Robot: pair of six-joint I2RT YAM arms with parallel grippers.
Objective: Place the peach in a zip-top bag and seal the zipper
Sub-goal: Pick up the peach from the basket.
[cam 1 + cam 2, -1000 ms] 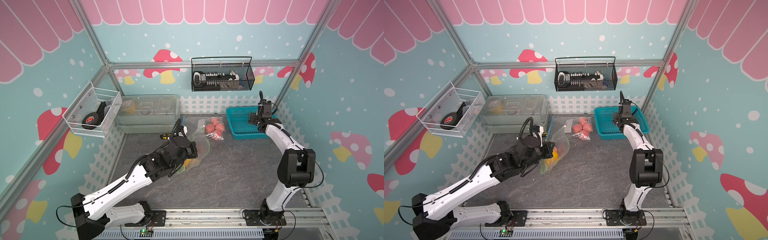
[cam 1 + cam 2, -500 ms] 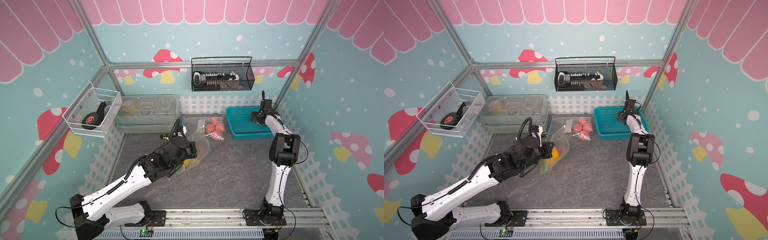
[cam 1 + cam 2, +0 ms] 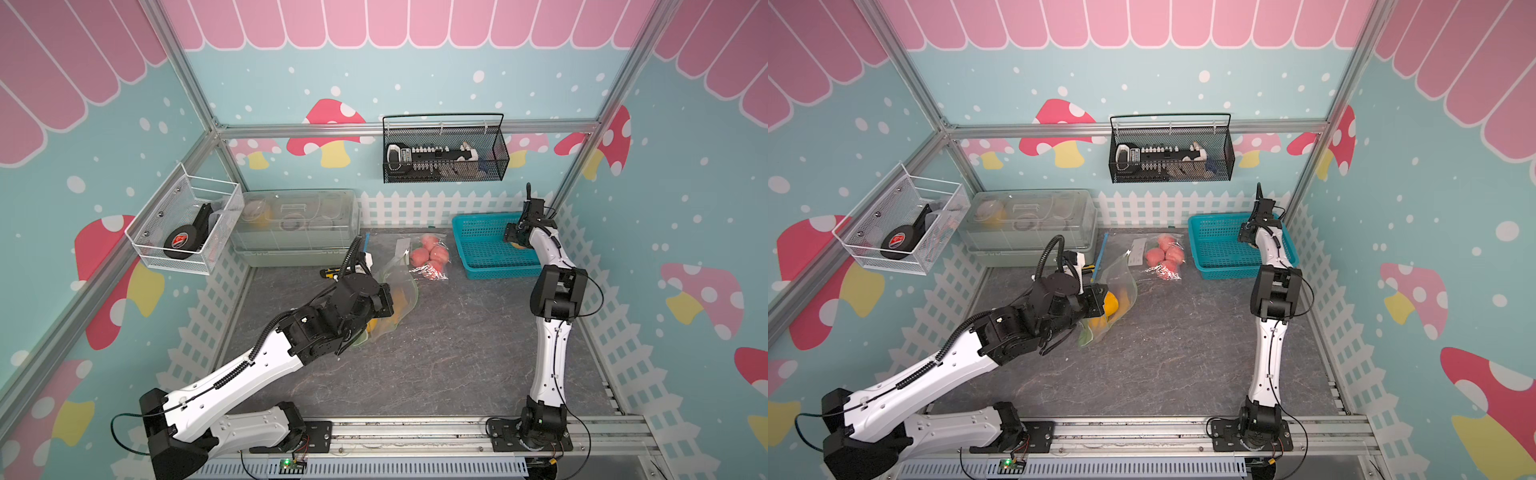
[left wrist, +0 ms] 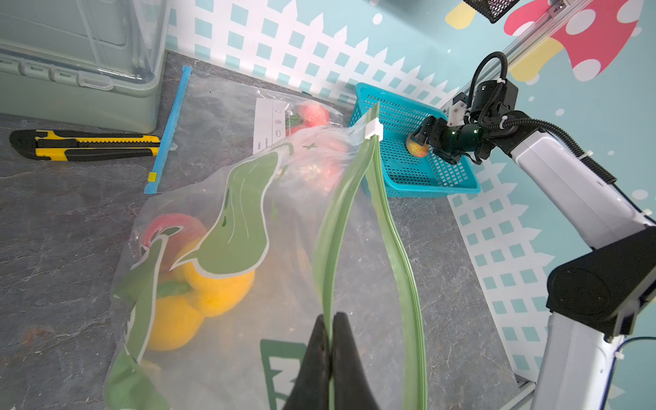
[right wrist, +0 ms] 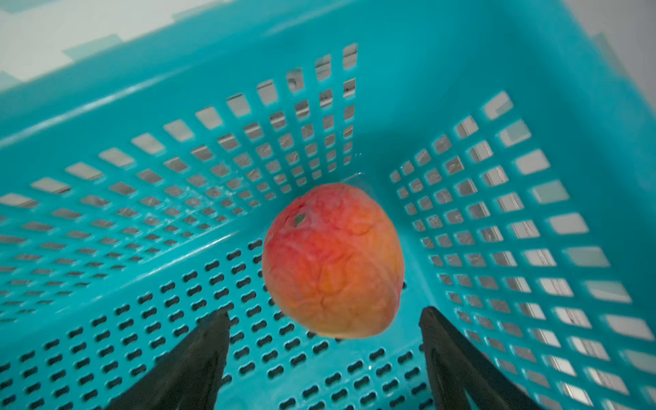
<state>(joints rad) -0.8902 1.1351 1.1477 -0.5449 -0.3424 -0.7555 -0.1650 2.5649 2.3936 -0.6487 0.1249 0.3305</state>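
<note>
Grey tabletop [image 3: 436, 353] as before. Same as a second ago: left arm [image 3: 266, 365], stretched toward the tabletop's middle. Changed: right arm [image 3: 548, 361], then bent outward at the elbow, now drawn up almost straight above its base, forearm reaching over the teal basket [image 3: 482, 249] at the far right corner of the tabletop.

Near the tabletop's middle, where it lay before: zip-top bag [image 4: 248, 220], mouth gaping, with a yellow pepper [image 4: 198, 294] and a red fruit [image 4: 170, 227] inside. One green zipper strip [image 4: 323, 269] pinched in the left tool [image 4: 331, 317], jaws narrow and clamped on it.

Lowered into the basket's far right corner: right tool [image 5: 323, 316], jaws wide, one black finger to each side of the peach [image 5: 333, 262], tips just short of it. Peach on the basket floor, tucked into that corner. Roundish, red-pink on top fading to orange-yellow below, skin wrinkled, small dark stem spot near the top.
</note>
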